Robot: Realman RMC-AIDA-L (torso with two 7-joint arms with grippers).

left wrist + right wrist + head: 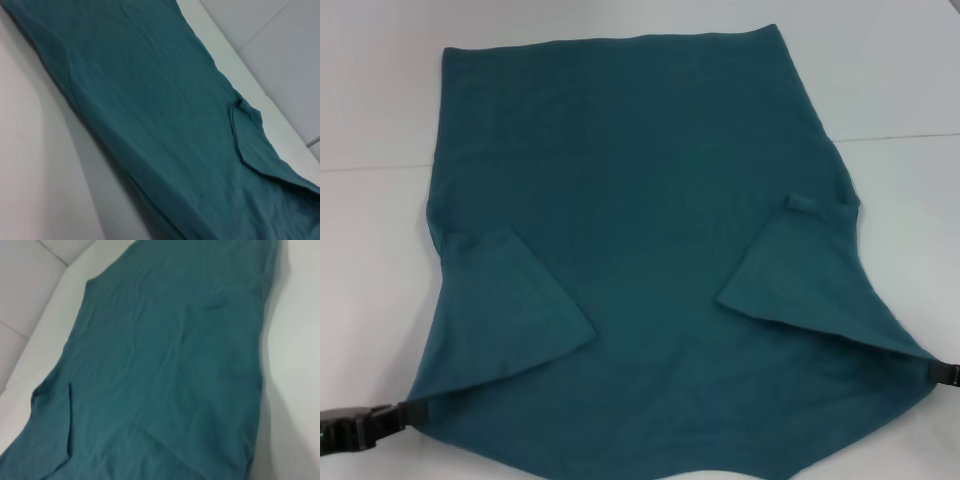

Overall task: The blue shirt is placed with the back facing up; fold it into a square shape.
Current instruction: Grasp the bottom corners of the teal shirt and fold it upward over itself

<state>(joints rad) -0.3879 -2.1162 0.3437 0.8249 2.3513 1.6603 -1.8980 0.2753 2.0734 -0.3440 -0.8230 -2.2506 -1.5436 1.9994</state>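
Head view has the blue shirt point(640, 200) spread flat on the white tabletop point(380, 100), sleeves tucked in, left hand point(365, 425) and right hand point(948, 373) pinching its near corners (probably to fold it away).

You see very little of the robot's body. The left hand point(395, 415) is black, blocky plastic with ridged, stepped edges. The right hand point(935, 373) shows only a small black tip with a pale mark.

shirt point(640, 200) lies on table point(380, 90), left gripper point(395, 418) and right gripper point(945, 372) at its near corners.
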